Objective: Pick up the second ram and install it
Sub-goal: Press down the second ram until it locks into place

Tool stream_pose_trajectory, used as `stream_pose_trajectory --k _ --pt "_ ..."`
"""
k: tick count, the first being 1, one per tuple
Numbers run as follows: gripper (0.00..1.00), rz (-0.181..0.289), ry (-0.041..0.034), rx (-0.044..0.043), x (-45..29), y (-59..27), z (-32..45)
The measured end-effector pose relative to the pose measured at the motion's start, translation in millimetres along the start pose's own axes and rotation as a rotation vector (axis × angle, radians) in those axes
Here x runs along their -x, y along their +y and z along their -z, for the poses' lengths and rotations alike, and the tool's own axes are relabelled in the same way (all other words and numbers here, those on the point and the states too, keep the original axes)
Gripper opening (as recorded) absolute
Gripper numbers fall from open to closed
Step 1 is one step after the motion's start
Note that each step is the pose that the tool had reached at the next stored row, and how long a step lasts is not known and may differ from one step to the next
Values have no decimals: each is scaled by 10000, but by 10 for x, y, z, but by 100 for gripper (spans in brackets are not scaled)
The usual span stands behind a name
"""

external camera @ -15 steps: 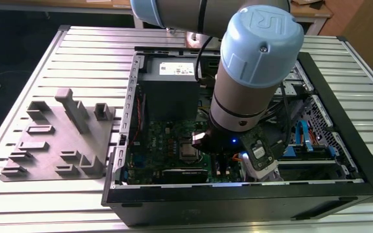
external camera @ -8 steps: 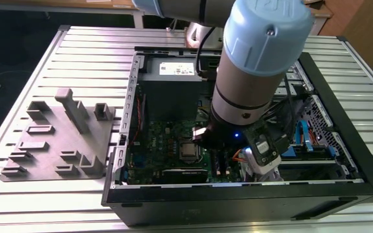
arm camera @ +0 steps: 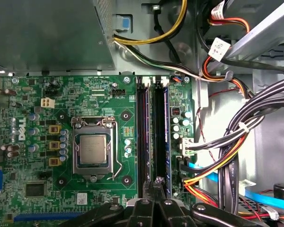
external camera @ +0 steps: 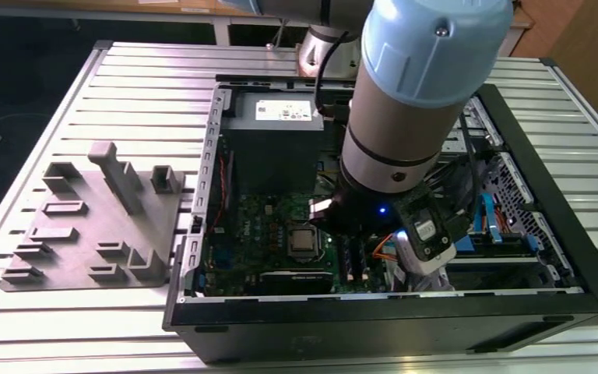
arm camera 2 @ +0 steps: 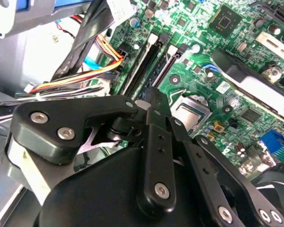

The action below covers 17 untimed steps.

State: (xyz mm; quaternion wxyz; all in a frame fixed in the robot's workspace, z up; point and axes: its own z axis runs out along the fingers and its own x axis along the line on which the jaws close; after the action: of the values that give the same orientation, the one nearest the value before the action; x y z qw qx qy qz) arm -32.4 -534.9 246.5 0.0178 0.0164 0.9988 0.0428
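The work stands on a pale table (external camera: 122,78) of ribbed metal slats. Dark floor (external camera: 19,70) lies beyond its 10 o'clock corner in the exterior view, and wooden furniture (external camera: 579,39) at 1 o'clock. A grey holder block (external camera: 96,226) rests on the slats at 9 o'clock from the open computer case (external camera: 382,331), just beside it. The arm (external camera: 423,93) reaches down into the case over the green motherboard (external camera: 268,226).

The power supply (external camera: 278,140) carries a white printed label (external camera: 281,111), too small to make out, and a white tag (arm camera: 218,48) hangs on the cables (arm camera: 236,137). There is white lettering on the board near the processor socket (arm camera: 93,149).

In both wrist views the gripper (arm camera: 156,182) is clenched, its black fingertips (arm camera 2: 154,101) pressed together with nothing visible between them. The second ram (arm camera: 162,132), a dark stick with a bluish edge, stands upright in the long slot nearer the cables, right beside the other long slot (arm camera: 142,137). The tips sit over one end of it; whether they touch it, I cannot tell
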Motion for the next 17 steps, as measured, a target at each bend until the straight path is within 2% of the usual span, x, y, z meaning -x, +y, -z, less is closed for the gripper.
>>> stream_pose_trajectory --k 4,13,17 --pt "7 0 1 -2 -6 34 -2" --pt "7 0 1 -3 -25 264 -25" --pt "7 0 0 -1 -27 322 -31"
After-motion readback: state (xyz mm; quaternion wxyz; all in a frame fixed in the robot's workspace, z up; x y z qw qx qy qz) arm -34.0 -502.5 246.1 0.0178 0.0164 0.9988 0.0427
